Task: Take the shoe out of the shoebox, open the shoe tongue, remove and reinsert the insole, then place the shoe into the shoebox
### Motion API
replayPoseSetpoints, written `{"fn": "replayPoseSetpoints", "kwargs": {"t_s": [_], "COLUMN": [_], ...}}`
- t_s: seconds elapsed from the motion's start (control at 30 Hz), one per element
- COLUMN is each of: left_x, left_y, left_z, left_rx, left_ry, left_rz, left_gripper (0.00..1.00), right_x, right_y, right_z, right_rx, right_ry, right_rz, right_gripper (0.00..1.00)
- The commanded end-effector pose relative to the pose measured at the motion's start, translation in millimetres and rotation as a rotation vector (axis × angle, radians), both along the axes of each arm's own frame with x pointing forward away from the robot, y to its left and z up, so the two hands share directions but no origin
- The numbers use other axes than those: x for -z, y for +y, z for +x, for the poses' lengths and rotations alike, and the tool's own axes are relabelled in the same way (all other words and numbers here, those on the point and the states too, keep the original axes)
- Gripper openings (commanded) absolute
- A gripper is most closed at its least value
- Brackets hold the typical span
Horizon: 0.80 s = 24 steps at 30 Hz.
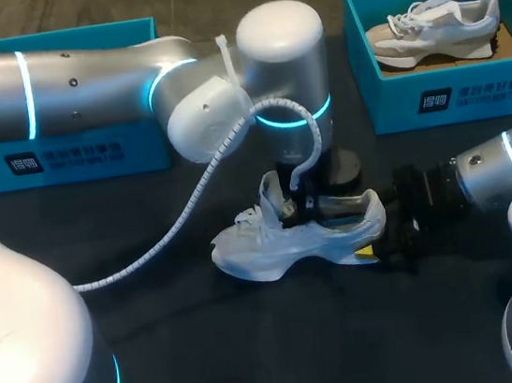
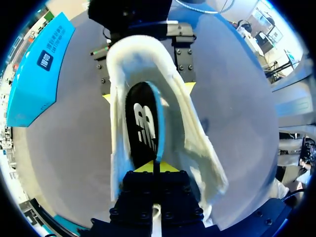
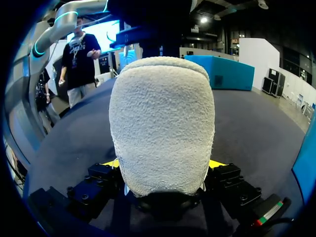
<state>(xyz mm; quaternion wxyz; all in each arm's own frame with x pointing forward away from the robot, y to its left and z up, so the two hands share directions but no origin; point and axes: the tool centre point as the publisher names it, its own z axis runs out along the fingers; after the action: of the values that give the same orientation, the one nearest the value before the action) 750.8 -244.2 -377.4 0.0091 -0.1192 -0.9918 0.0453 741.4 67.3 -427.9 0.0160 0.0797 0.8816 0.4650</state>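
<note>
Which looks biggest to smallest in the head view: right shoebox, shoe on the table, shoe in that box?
Right shoebox, largest.
Shoe on the table, next.
Shoe in the box, smallest, but farther from the camera.
</note>
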Motion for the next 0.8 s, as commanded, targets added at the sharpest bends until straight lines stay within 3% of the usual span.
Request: {"fn": "replayPoseSetpoints", "kwargs": {"t_s": [0.03,0.57,0.8], "left_x": [-15,-50,-67], "left_y": [9,19,11], "left_z": [-0.4,-7.4,-11.9], "left_rx": [-0.002,-0.047,-0.046], "left_ry": [0.013,0.102,0.108], "left_rz": [-0.017,-0.111,-0.150], "left_gripper": [0.00,0.00,0.00], "right_x": [2,2,2], "right_y": [1,1,1], "right_z": [-0.5,-0.5,-0.5], "right_rx": [0.001,0.001,0.001], "right_ry": [0.000,0.000,0.000], "right_rz": [-0.004,-0.004,-0.004], "right_gripper": [0.00,0.00,0.00]}}
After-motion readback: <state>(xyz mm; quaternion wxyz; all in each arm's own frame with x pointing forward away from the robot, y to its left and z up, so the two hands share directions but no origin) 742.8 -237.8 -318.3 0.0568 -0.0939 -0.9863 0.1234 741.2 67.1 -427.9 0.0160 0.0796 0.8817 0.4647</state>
